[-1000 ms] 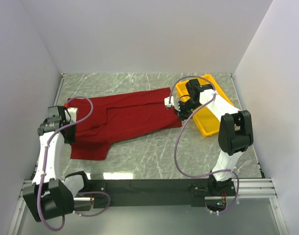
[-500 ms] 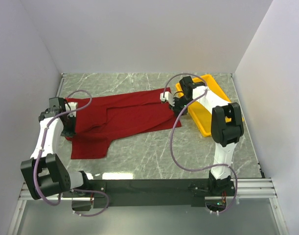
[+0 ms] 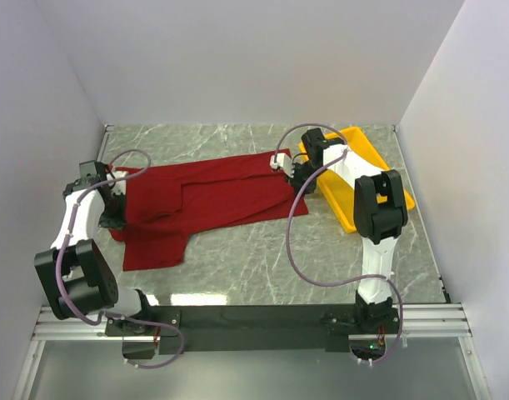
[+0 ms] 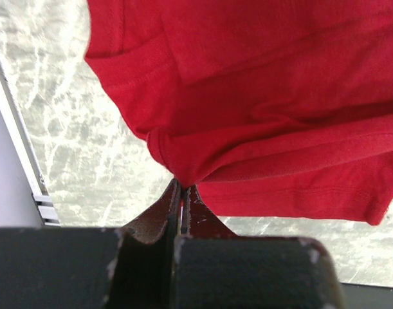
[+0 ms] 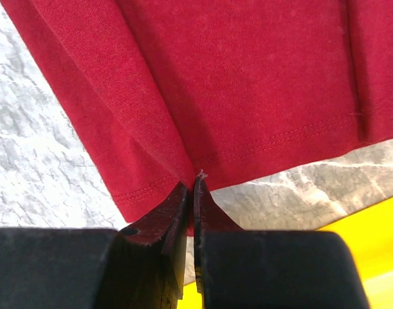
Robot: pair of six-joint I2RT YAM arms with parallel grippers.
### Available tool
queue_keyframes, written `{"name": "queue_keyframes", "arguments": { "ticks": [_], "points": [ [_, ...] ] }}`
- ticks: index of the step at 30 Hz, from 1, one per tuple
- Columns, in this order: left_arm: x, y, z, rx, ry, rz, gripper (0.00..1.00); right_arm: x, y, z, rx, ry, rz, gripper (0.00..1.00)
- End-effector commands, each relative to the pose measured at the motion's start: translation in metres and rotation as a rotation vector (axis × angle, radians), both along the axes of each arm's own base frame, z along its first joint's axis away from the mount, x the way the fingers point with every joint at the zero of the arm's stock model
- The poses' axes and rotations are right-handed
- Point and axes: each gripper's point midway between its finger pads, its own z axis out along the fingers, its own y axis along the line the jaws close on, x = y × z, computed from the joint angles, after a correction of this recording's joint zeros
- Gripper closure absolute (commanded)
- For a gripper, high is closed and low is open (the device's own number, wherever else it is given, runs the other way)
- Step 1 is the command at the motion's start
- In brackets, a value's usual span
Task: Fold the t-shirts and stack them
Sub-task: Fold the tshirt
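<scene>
Dark red t-shirt point(image 3: 212, 196) lies long-axis across mid-frame, L gripper point(image 4: 181, 187) & R gripper point(image 5: 191, 183) each pinching an opposite end.

Bare desk point(image 3: 262, 267) runs open along the near side of the shirt point(image 3: 212, 196); the tray point(image 3: 362, 143) and walls point(image 3: 462, 125) hem the far right.

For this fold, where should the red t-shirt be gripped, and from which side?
On the red t-shirt, the stitched end edges, each from outside: it lies flat, so only edges can be pinched. Left end effector and right end effector are shut there.
</scene>
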Motion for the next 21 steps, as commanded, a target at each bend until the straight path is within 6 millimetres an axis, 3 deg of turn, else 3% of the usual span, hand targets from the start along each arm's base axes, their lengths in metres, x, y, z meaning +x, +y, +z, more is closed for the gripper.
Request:
{"name": "queue_keyframes", "arguments": {
  "ticks": [1, 21],
  "points": [
    [0.022, 0.006, 0.015, 0.002, -0.074, -0.015, 0.99, 0.016, 0.005, 0.009, -0.002, -0.048, -0.016, 1.00],
    [0.028, 0.013, 0.003, -0.032, -0.045, -0.005, 0.99, 0.028, 0.007, 0.008, 0.012, -0.069, -0.068, 0.99]
  ]
}}
